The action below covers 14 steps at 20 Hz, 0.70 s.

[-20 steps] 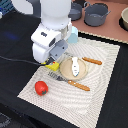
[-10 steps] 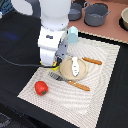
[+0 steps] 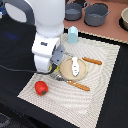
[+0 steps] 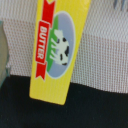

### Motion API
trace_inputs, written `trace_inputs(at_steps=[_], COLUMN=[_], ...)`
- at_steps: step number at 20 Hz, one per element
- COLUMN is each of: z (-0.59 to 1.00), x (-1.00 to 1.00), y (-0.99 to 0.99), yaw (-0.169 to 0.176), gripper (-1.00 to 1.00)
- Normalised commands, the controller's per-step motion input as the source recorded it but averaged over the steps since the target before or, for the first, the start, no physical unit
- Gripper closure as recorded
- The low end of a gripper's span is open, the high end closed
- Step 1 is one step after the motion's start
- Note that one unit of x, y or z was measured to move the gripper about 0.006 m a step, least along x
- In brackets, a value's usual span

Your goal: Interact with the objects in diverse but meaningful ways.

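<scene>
Between the earlier pictures and this one the white robot arm (image 3: 47, 30) had shifted slightly sideways over the striped cloth mat's (image 3: 102, 85) far-left part. Its gripper was partly open. In the wrist view, a yellow rectangular butter box with a red label (image 4: 57, 47) was held slanted across the mat edge. Probably light, stiff and smooth, it is best pinched across its narrow sides.

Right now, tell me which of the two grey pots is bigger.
The wider grey pot, on the exterior view's right beside the smaller grey pot, is bigger; its rim spreads broader.
</scene>
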Motion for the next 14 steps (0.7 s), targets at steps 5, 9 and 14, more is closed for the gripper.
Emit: trace_inputs(at_steps=[5,9,14], z=[-0.08,-0.07,-0.14], x=[-0.03,-0.01,-0.07], y=[0.15,0.29,0.24], yaw=[-0.004,0.000,0.000], gripper=[-1.00,-1.00,-1.00])
